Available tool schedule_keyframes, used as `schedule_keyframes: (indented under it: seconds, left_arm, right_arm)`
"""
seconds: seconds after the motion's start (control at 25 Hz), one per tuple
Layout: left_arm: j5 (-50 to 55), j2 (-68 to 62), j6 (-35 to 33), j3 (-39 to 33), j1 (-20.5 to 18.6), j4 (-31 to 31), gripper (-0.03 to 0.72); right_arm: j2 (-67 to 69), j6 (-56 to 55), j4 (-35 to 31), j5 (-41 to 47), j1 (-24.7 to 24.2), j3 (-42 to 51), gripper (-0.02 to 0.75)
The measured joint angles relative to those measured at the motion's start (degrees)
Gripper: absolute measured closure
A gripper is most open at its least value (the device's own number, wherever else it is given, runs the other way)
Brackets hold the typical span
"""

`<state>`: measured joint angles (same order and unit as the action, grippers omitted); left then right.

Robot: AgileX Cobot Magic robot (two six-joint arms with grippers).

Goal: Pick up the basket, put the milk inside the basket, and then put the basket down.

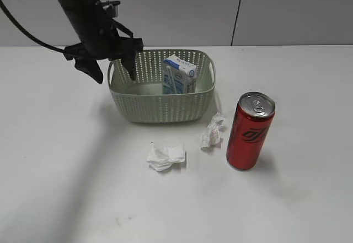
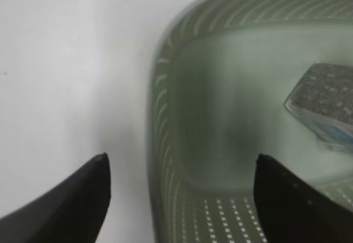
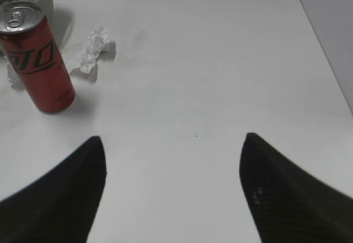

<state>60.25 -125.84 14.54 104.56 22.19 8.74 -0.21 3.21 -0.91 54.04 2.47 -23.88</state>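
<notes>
the basket (image 1: 161, 106) sits on the white table (image 1: 66, 188) just above the middle of the exterior view, with the milk (image 1: 180, 75) standing upright inside it, toward its 1 o'clock corner. the left gripper (image 1: 115, 69) hangs at the basket's 9 o'clock end, jaws spread wide with one finger outside the wall and one over the inside, gripping nothing. the right gripper (image 3: 172, 190) is wide open and empty over bare table. a red can (image 1: 250, 131) stands at the basket's 4 o'clock, with two crumpled tissues (image 1: 165, 156) near its front.
</notes>
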Motion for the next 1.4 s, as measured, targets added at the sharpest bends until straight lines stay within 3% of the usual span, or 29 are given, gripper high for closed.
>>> schedule_keyframes:
  seconds: [0.32,0.6,0.84,1.4]
  left_arm:
    - [8.2,6.6,-3.9,4.2,-6.8,0.5,0.066]
    - [9.2,12.4,-8.3,0.3,-14.7,-2.1,0.066]
    - [9.3,21.7,-10.6,-11.2,-18.1,-6.3,0.069]
    - [2.5,51.8,-13.4,-47.6,-18.1,-6.0,0.087]
  right_arm:
    - [0.0,0.0,0.0,0.0,0.0,0.0,0.146]
    - [0.0,0.0,0.0,0.0,0.0,0.0,0.146]
    - [0.0,0.0,0.0,0.0,0.0,0.0,0.146]
    - [0.0,0.0,0.0,0.0,0.0,0.0,0.146]
